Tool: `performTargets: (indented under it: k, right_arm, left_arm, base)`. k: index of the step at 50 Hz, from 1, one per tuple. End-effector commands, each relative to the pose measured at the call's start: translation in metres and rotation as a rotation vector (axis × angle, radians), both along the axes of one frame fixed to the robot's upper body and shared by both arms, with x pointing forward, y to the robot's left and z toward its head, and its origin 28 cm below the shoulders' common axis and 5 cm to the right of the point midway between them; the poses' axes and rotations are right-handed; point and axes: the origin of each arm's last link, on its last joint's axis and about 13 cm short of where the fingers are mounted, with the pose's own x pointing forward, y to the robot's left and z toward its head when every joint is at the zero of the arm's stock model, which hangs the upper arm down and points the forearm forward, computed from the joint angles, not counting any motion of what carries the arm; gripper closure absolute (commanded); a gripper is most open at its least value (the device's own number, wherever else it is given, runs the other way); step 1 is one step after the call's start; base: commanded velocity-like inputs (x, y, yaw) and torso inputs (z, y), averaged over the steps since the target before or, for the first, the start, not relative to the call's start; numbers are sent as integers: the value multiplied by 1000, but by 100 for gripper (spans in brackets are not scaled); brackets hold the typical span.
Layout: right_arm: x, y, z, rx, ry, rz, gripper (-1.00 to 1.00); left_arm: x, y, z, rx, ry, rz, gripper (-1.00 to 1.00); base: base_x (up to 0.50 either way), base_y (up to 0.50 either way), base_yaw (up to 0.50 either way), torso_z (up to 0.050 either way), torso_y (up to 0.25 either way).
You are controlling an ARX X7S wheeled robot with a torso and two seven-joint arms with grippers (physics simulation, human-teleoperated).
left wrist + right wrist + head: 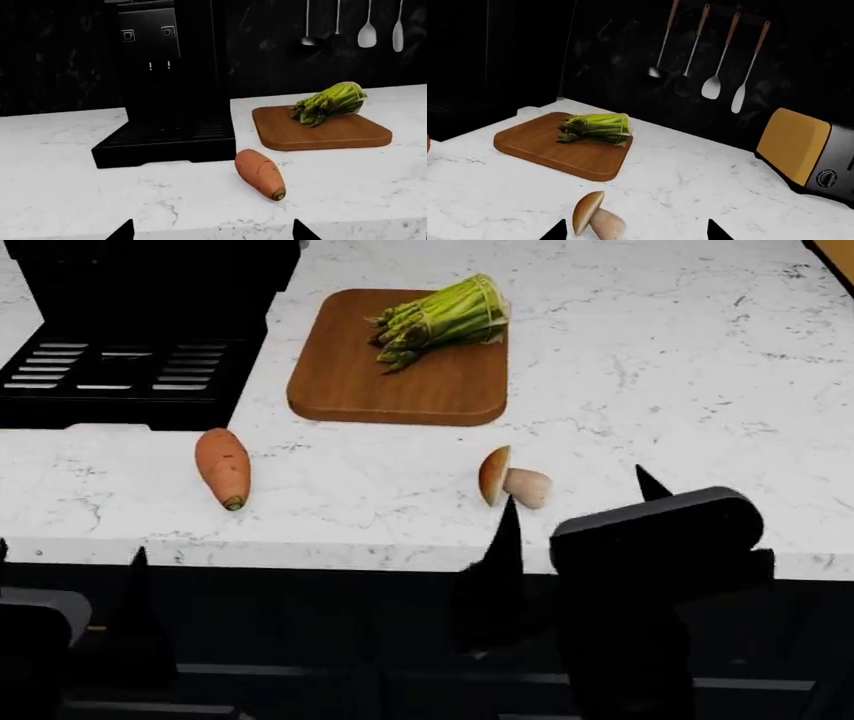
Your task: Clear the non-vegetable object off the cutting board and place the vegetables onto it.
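Right hand (574,510) is seen spread wide and empty at the bench (667,360) edge, just before the mushroom (513,480); left hand (212,231) likewise parted, nothing held, facing the sweet potato (223,467). Asparagus bundle (443,320) is noted lying on the far part of the cutting board (400,380); both vegetables lie off it on the bench. No step is judged complete; removal and both placements remain.

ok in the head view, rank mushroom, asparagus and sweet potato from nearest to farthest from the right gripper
1. Mushroom, on the counter just ahead of the right gripper.
2. Asparagus, farther back, lying on the board.
3. Sweet potato, far off to the left, near the counter's front edge.
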Motion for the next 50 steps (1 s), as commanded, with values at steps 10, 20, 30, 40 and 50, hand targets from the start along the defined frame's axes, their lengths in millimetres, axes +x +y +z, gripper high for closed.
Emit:
performTargets:
  k: [10,20,30,40,50]
  right_arm:
    - [45,-16,122,-30,22,108,-100]
    - [60,-17,153,-21,22,129,-100]
    - [67,-23,183,-41,14,128,-100]
    - [67,-25,198,-38,-32,139,-100]
    - [62,-21,194,-68,-14,164,-100]
  left_arm:
    - [47,31,107,52,-68,18,-100]
    - [58,38,159,99,-120,6,-100]
    - [65,39,210,117,-234,28,-100]
    - [69,42,221,104,-241,23,-100]
    - [64,46,219,102,-253,26,-100]
  base:
    - [0,0,0,0,0]
    - [0,0,0,0,0]
    - [0,0,0,0,0]
    - [234,0,0,0,0]
    - [500,0,0,0,0]
